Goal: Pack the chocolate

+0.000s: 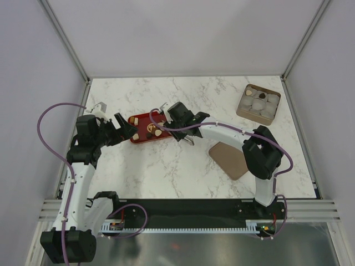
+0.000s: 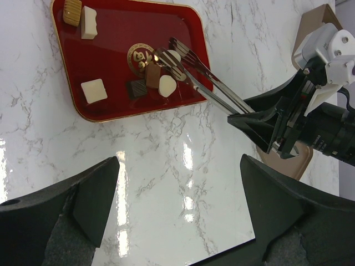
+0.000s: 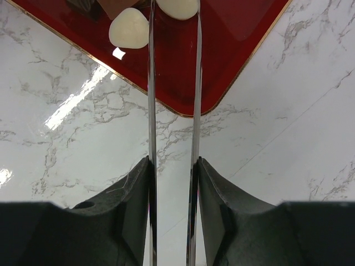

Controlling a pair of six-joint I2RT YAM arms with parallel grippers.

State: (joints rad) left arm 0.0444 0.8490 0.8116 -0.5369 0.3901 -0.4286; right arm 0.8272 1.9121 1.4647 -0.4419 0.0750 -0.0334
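The chocolate lies on a red tray [image 2: 111, 50]: cream-white pieces [image 2: 94, 90] [image 2: 167, 85], brown ones [image 2: 152, 75] and a tan one [image 2: 72, 11]. My right gripper [image 3: 173, 163] [image 1: 180, 124] is shut on metal tongs [image 3: 151, 111] [image 2: 211, 83]. The tong tips reach over the tray and stand on either side of a cream-white piece [image 3: 177, 6] [image 2: 174, 57]. Another white piece [image 3: 129, 29] lies just left of the tongs. My left gripper [image 2: 178, 160] [image 1: 125, 127] hangs open and empty over bare marble at the tray's left end.
A tan box [image 1: 258, 103] with white paper cups stands at the back right. Its flat brown lid [image 1: 228, 159] lies on the marble under my right arm. Grey walls and frame posts enclose the table.
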